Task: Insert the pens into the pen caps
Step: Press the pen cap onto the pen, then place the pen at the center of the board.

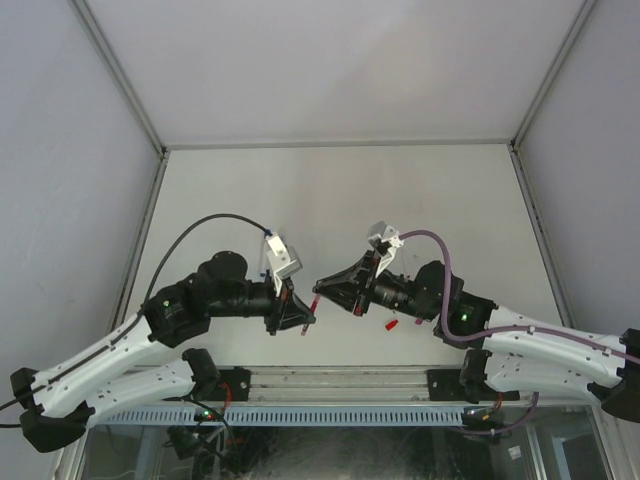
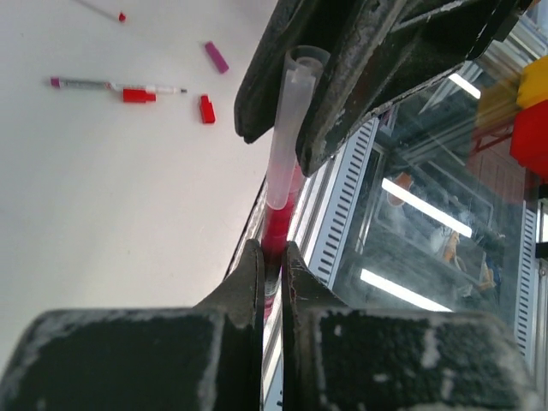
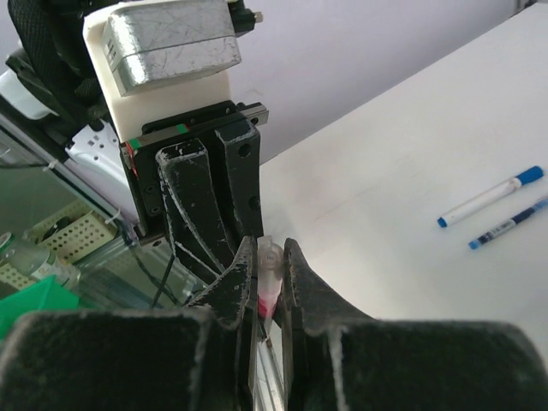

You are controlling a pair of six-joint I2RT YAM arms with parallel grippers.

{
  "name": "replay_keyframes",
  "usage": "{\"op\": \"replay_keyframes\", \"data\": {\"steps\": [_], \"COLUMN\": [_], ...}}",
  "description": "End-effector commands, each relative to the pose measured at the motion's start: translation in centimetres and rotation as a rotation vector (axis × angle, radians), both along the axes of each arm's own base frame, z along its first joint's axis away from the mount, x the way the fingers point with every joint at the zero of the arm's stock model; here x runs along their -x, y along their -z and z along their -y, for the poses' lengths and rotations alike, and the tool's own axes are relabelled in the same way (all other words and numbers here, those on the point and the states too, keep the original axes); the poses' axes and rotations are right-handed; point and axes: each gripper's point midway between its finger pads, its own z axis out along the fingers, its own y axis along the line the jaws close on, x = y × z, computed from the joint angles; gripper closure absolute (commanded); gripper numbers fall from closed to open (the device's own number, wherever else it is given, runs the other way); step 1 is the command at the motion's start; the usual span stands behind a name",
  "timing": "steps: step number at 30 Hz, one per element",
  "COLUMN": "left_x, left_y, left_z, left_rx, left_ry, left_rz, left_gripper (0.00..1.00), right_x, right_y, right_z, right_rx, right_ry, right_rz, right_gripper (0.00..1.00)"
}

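Observation:
A pen with a red barrel and a whitish, see-through piece on its end hangs in the air between my two grippers. My left gripper (image 2: 272, 257) is shut on the red barrel. My right gripper (image 3: 270, 257) is shut on the whitish piece's open end (image 3: 268, 257). In the top view the left gripper (image 1: 305, 320) and the right gripper (image 1: 321, 286) meet tip to tip above the near table edge, with the pen (image 1: 314, 301) between them. The left gripper's fingers (image 3: 193, 201) stand just beyond mine in the right wrist view.
On the table lie a pen with a magenta end (image 2: 94, 85), a red cap (image 2: 137, 95) against it, another red cap (image 2: 206, 109), a magenta cap (image 2: 216, 56) and a red-tipped pen (image 2: 103, 10). Two blue pens (image 3: 490, 197) (image 3: 509, 221) lie further off. Red pieces (image 1: 391, 324) lie by the right arm.

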Motion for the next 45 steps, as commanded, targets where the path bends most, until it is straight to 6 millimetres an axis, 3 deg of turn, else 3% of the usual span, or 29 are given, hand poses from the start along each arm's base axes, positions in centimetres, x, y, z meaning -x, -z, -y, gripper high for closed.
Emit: {"op": "replay_keyframes", "data": {"steps": [1, 3, 9, 15, 18, 24, 29, 30, 32, 41, 44, 45], "left_x": [-4.9, -5.1, -5.8, -6.9, -8.1, -10.6, -12.8, -13.2, -14.0, -18.2, -19.7, -20.1], "left_y": [-15.1, -14.2, -10.9, -8.1, -6.8, -4.6, -2.4, -2.0, -1.2, 3.1, 5.1, 5.6], "left_z": [1.2, 1.4, 1.8, 2.0, 1.8, 0.9, -0.3, -0.4, -0.7, -1.2, -1.8, -1.9], "left_rx": [0.442, 0.423, 0.359, 0.3, 0.257, 0.129, 0.023, 0.001, -0.04, -0.164, -0.221, -0.237], "left_ry": [-0.176, -0.177, -0.198, -0.241, -0.305, -0.444, -0.58, -0.606, -0.652, -0.812, -0.859, -0.871], "left_rz": [0.341, 0.331, 0.295, 0.265, 0.247, 0.215, 0.176, 0.166, 0.144, 0.02, -0.041, -0.057], "left_gripper": [1.0, 1.0, 1.0, 1.0, 1.0, 1.0, 1.0, 1.0, 1.0, 1.0, 1.0, 1.0], "right_x": [3.5, 2.7, 0.4, -0.1, -0.9, -3.4, -5.8, -6.1, -7.0, -8.2, -8.2, -8.1], "right_y": [6.7, 5.0, -0.2, -1.5, -0.6, 3.4, 5.5, 6.0, 6.7, 7.0, 7.6, 7.8], "right_z": [1.5, 1.8, 2.8, 4.4, 5.4, 7.4, 9.1, 9.4, 10.5, 13.2, 14.1, 14.2], "right_rx": [0.279, 0.254, 0.176, 0.149, 0.186, 0.333, 0.37, 0.38, 0.392, 0.368, 0.393, 0.401], "right_ry": [-0.113, -0.074, 0.046, 0.101, 0.162, 0.312, 0.398, 0.401, 0.449, 0.534, 0.567, 0.568], "right_rz": [-0.122, -0.071, 0.064, 0.079, 0.063, -0.047, -0.182, -0.209, -0.251, -0.231, -0.242, -0.247], "right_gripper": [0.99, 0.98, 0.81, 0.61, 0.55, 0.44, 0.38, 0.28, 0.2, 0.15, 0.1, 0.03]}}
